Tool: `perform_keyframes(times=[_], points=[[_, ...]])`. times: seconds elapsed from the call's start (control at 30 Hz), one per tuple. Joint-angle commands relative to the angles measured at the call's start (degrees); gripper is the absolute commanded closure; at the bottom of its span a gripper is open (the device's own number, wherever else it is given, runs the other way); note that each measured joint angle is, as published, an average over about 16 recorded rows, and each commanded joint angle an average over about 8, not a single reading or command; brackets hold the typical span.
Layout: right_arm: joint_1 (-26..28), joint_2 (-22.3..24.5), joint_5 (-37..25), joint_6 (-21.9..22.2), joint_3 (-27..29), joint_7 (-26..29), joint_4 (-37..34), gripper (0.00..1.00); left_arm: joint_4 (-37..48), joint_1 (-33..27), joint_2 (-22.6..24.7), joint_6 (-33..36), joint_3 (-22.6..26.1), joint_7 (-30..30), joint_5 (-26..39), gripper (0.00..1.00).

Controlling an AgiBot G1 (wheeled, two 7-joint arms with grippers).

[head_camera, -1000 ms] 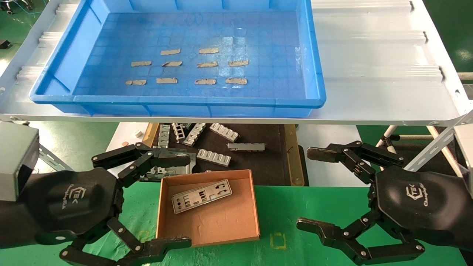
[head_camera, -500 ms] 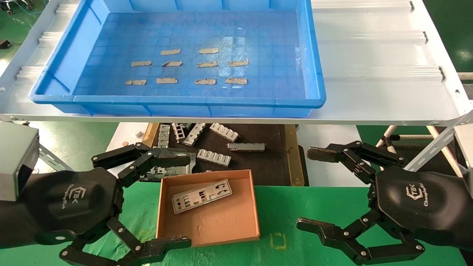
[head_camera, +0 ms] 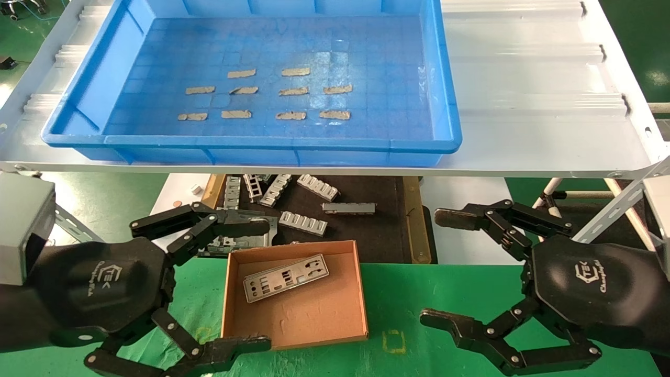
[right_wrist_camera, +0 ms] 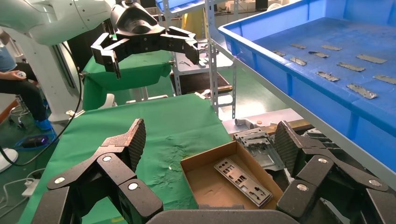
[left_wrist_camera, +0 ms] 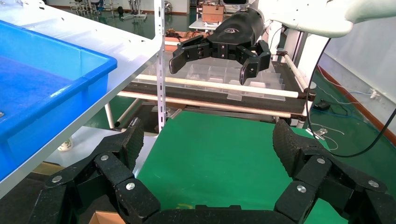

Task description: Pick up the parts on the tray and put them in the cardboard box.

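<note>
parts first: one silver plate (head_camera: 286, 277) lies flat and slanted in the cardboard box (head_camera: 293, 324), toward its far left corner, and the right wrist view shows it (right_wrist_camera: 243, 181) resting on the box floor (right_wrist_camera: 210, 189). the tray (head_camera: 439, 104) on the white shelf (head_camera: 534, 120) holds only tan tape strips (head_camera: 290, 115); no plate is visible in it, so the job looks as good as finished unless something hides behind the near wall.

the box sits on the green desk (head_camera: 419, 298) near its far edge, just in front of a dark mat (head_camera: 366, 230) carrying grey ribbed brackets (head_camera: 302, 223) and another plate-like piece partly hidden behind the left gripper; those should stay untouched.

the left gripper (head_camera: 220, 283) hangs beside the box's left wall with its jaws spread wide and empty, and the right gripper (head_camera: 445, 267) hangs over the desk well right of the box, equally spread and empty.

good practice now is to scan the tray floor along its near wall before calling it done, then keep both grippers raised clear of the box's low walls so a stray jaw cannot nudge it.
</note>
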Motion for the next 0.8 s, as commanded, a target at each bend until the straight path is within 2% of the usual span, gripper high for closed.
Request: perform_keyframes(times=[0.03,0.8], points=[[0.0,0.0,0.0,0.0,0.0,0.0,0.0,0.00,0.0,0.0,0.0,0.0,0.0,0.0,0.0,0.00],[0.0,0.0,0.0,0.0,0.0,0.0,0.0,0.00,0.0,0.0,0.0,0.0,0.0,0.0,0.0,0.00]])
